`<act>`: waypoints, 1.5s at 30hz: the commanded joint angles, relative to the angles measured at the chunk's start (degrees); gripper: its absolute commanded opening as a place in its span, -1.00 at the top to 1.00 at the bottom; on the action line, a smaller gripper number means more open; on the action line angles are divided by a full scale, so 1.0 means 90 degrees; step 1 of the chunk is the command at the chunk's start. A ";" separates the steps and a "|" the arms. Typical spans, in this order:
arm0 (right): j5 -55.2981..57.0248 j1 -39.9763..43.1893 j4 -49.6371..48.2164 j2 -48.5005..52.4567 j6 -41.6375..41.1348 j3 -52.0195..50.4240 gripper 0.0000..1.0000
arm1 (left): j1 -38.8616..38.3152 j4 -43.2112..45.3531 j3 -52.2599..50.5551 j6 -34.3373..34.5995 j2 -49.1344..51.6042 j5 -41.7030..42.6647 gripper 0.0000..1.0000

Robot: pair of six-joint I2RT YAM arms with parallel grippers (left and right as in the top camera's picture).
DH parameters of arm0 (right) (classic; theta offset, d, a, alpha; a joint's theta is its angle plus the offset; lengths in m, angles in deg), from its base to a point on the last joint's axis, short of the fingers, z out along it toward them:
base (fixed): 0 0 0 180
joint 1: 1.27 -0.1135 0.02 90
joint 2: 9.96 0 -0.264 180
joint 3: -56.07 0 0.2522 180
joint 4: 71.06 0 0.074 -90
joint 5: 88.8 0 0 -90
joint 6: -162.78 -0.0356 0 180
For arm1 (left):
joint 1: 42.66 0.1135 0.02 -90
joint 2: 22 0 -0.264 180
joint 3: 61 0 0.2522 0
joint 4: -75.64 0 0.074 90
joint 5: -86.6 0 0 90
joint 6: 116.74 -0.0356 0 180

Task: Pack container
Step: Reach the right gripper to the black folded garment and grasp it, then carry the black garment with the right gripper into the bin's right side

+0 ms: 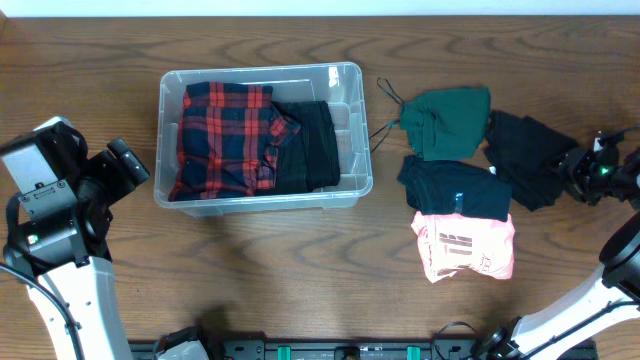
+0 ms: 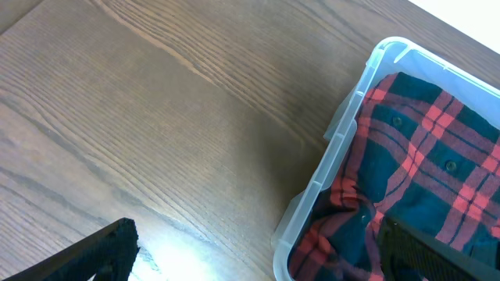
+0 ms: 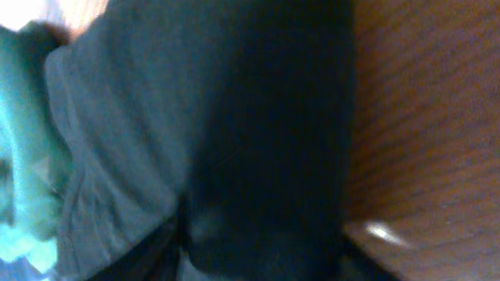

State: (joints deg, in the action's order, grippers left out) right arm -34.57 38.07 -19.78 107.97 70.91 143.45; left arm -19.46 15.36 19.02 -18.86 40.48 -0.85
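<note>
The container (image 1: 262,204) is a clear plastic bin left of the table's middle. It holds a red plaid shirt (image 1: 222,135) and a black garment (image 1: 310,145). My left gripper (image 1: 135,165) is open and empty just left of the bin. In the left wrist view the bin and the plaid shirt (image 2: 422,148) lie off to the right. My right gripper (image 1: 572,168) is at the right edge of a black garment (image 1: 525,150) on the table. The right wrist view is blurred and filled by that dark cloth (image 3: 266,140), so the jaws (image 3: 258,257) are unclear.
Right of the bin lie a green garment (image 1: 450,120) with a cord, a navy garment (image 1: 455,190) and a pink folded garment (image 1: 465,248). The green cloth also shows at the left edge of the right wrist view (image 3: 19,156). Bare wood surrounds them.
</note>
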 commanded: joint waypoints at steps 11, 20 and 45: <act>0.0131 -0.0153 -0.0143 0.0231 0.0100 -0.0313 0.88 | 0.0039 -0.0019 0.0092 0.0015 0.0000 -0.0100 -0.96; -0.2897 -0.0165 -0.0168 -0.0374 0.0124 -0.0304 0.97 | 0.0039 -0.0019 0.0092 0.0015 0.0000 -0.0100 -0.96; -0.2278 -0.5187 -0.4864 -0.3230 -0.4099 -0.0306 0.97 | 0.0041 -0.0019 0.0092 0.0015 0.0000 -0.0100 -0.96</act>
State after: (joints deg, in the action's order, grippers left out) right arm -66.46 -3.20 -63.49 79.31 38.98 140.37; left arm -19.46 15.38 19.02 -18.86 40.48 -0.85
